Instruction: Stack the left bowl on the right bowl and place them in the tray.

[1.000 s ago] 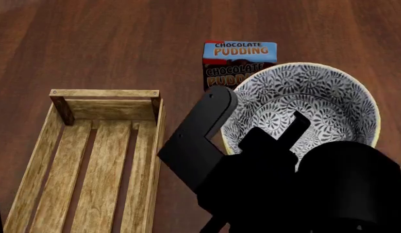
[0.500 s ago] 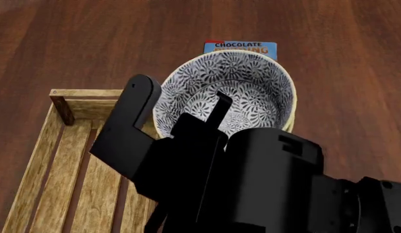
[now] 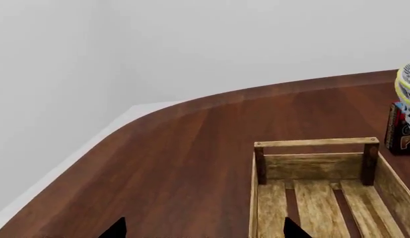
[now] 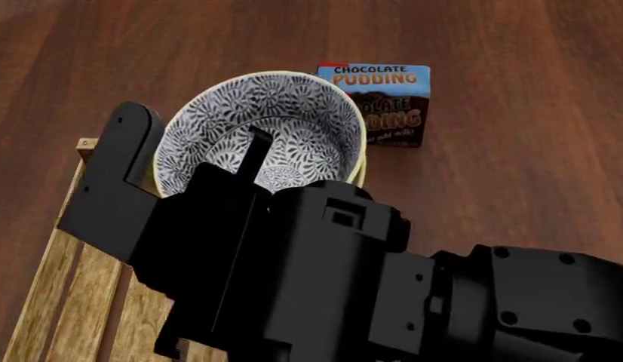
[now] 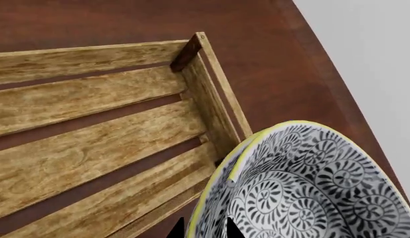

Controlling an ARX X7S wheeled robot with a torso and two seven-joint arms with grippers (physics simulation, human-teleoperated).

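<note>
My right gripper point(image 4: 253, 162): clamped on the rim of the stacked bowls point(image 4: 291, 121).
Bowls: above the tray's point(image 4: 60, 302) far end.
Pudding box point(image 4: 387, 102): right of bowls.
My left gripper point(image 3: 203, 231): fingers apart, empty.

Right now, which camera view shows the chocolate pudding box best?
The head view: the blue-topped chocolate pudding box stands there on the brown wooden table with its label readable, beyond the patterned bowl. The left wrist view catches only its edge at the frame border. The right wrist view misses it.

right tool point(image 4: 253, 162) pinching stacked bowls' point(image 4: 291, 121) rim | bowls above tray's point(image 4: 65, 302) far end | pudding box point(image 4: 387, 105) beyond
</note>
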